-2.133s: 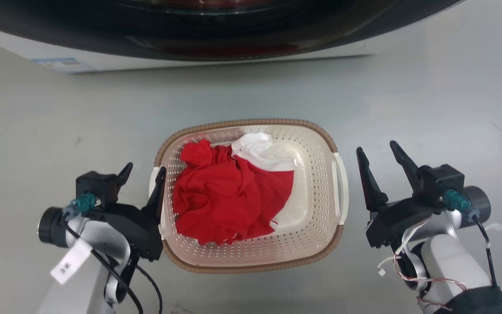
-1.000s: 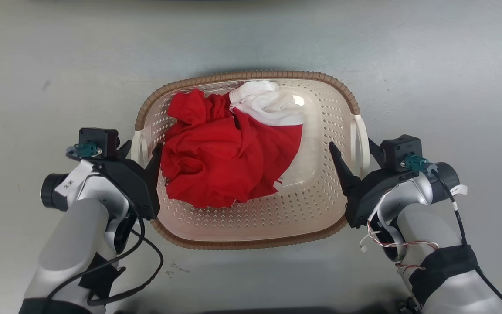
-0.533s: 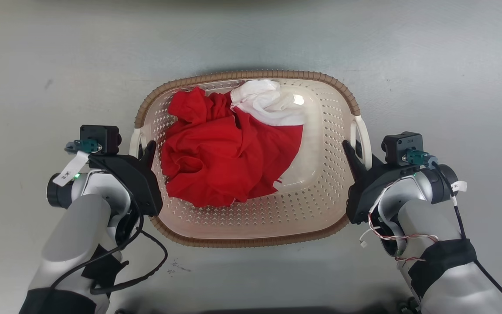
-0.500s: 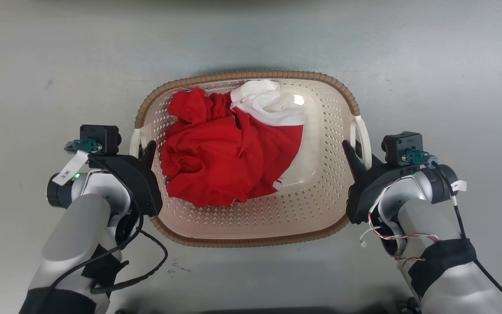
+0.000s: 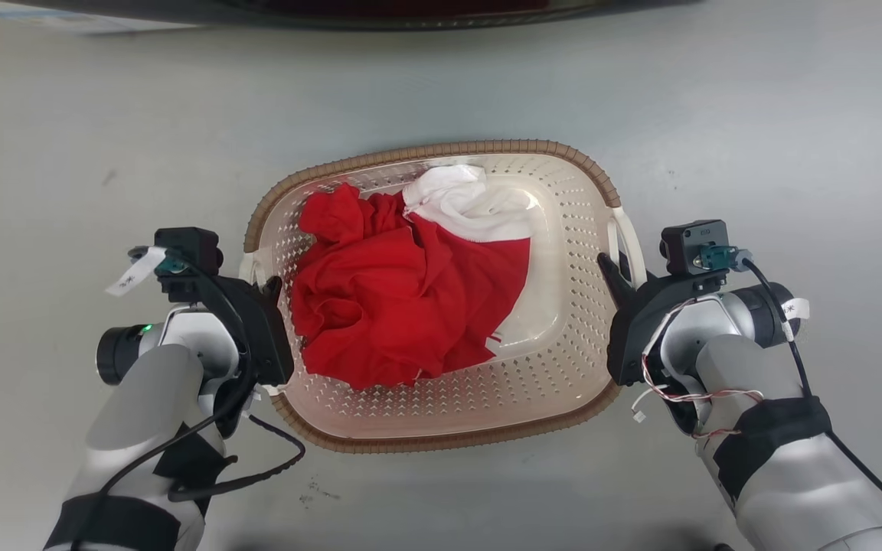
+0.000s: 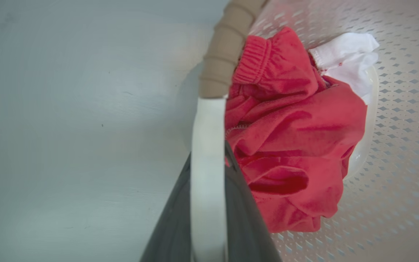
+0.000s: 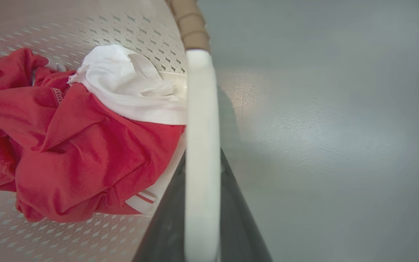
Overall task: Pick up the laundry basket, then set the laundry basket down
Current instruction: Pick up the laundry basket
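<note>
In the head view the left gripper (image 5: 256,282) and right gripper (image 5: 619,268) are hiding their outer fingertips behind the white side handles (image 6: 207,174), and a dark appliance edge (image 5: 334,9) is being cut off at the top. The cream-white perforated plastic laundry basket (image 5: 441,442), brown-rimmed and carrying a crumpled red garment (image 5: 403,298) and a white cloth (image 5: 464,200), is lying between them over the grey floor (image 5: 755,138); whether it is touching is unclear. Both grippers are clamping narrowly on the handles, forearms angling inward.

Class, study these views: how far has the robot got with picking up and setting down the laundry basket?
Done: the left gripper is shut on the left handle and the right gripper on the right handle of the laundry basket. In hand: the lift; whether it has cleared the floor is unclear. Left: setting it down.
</note>
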Tool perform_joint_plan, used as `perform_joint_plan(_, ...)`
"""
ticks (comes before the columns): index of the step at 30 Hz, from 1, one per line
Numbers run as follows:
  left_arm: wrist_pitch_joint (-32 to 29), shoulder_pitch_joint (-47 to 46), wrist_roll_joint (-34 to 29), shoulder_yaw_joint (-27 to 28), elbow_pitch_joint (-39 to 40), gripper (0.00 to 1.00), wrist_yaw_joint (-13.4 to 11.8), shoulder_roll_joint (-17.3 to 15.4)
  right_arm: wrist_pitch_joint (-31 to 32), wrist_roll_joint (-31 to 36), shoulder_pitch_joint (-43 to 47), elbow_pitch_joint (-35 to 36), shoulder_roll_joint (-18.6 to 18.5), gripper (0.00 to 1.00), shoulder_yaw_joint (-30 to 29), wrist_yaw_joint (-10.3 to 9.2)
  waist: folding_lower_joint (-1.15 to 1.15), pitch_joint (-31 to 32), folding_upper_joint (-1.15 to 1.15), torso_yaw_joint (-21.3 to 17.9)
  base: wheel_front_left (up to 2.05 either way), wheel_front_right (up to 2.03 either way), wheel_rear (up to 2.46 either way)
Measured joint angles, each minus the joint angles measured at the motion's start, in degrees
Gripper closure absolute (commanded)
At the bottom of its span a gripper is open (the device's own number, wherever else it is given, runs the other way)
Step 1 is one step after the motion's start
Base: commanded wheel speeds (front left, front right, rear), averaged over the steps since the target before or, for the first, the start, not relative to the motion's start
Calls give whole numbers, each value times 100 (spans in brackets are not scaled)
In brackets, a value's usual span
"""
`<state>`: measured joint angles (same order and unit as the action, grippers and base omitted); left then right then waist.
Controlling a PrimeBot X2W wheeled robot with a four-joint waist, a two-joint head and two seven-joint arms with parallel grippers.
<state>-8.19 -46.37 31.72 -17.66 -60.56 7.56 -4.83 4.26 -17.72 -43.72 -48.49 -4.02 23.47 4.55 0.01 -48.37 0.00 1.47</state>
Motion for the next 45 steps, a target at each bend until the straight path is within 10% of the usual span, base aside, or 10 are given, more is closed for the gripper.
perform_joint_plan(45, -1908, 413, 1070, -308, -993, 100, 0, 152, 1847, -1617, 306, -1566, 168, 100, 579, 236, -2, 3182, 0, -166, 0, 0, 0)
